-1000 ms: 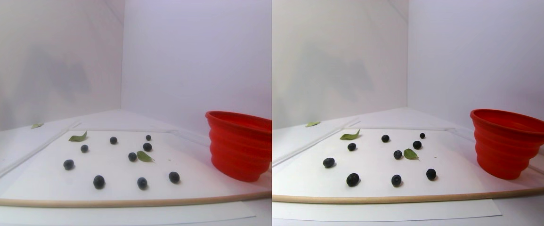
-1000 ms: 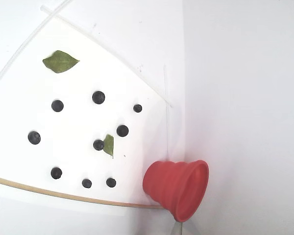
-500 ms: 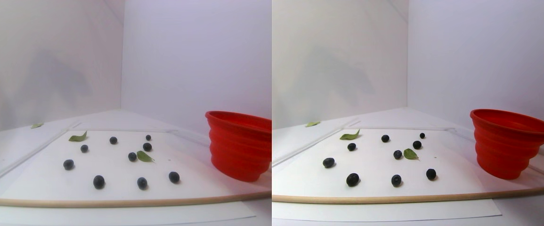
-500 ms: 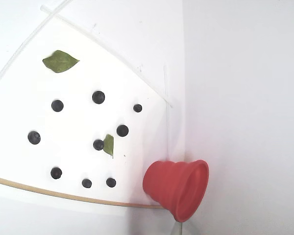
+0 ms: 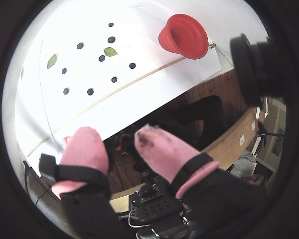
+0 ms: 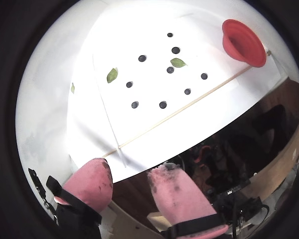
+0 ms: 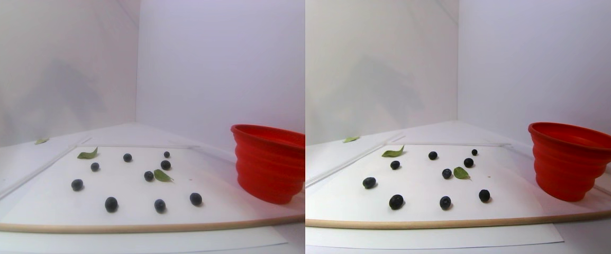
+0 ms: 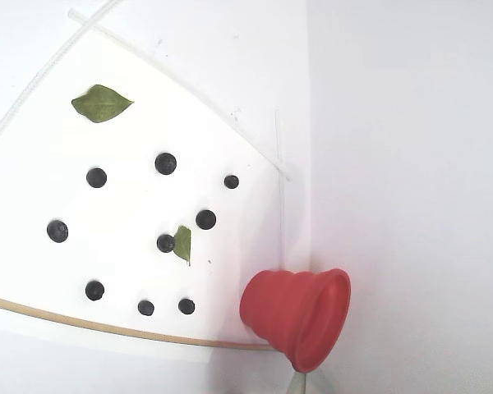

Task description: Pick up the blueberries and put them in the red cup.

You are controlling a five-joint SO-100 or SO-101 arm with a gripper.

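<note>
Jaws parted and empty, pink fingertips (image 5: pixel 84 147) smudged dark, poised high above and out past the front edge of the table (image 7: pixel 14 159) in both wrist views.

White sheet (image 8: pixel 33 180) spread across the table, bounded in front by a thin wooden strip (image 7: pixel 125 228).

Red cup (image 8: pixel 296 316) standing upright at the right end of that strip in the stereo pair view, by the sheet's right front corner, axis vertical, wide mouth up and apparently empty. Likely light and flexible, so easily nudged or tipped by a low approach.

Three green leaves: one (image 8: pixel 101 103) toward the sheet's back left, one (image 8: pixel 182 243) touching a berry mid-sheet, a third (image 7: pixel 41 141) off the sheet's left edge.

Nine blueberries (image 8: pixel 165 162) scattered well apart over the sheet, none in the cup; three in a loose row just behind the strip, nearest the cup. Near-round, so no real long axis or heading; stem ends too small to tell. Probably light, smooth-skinned, soft and prone to rolling or bruising. Best pinched gently from above, across the widest part, one at a time.
</note>
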